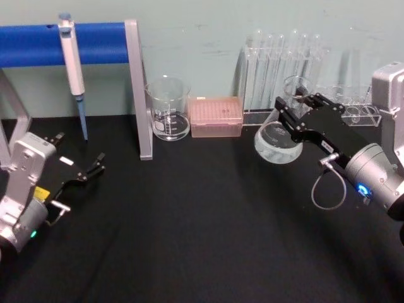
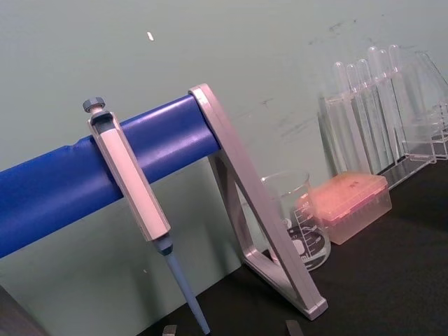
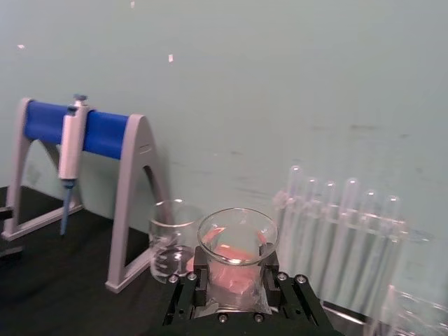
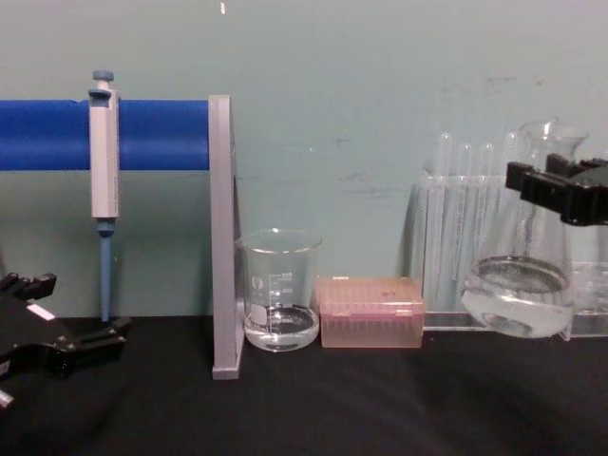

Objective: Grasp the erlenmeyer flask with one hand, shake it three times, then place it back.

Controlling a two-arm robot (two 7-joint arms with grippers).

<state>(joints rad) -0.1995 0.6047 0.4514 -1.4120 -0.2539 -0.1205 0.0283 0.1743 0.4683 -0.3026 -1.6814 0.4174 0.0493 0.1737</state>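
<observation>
Shaking step judged in hand: right gripper [image 1: 294, 105] clenched on the flask [image 1: 278, 142] neck, aloft right of the beaker [image 1: 168, 110]; left gripper [image 1: 81, 150] idle, released, well left of it; a level set-down should follow.

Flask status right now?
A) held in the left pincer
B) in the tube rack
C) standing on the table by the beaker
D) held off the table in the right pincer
D: the right pincer grips the erlenmeyer flask at its neck, base clear of the table.
</observation>
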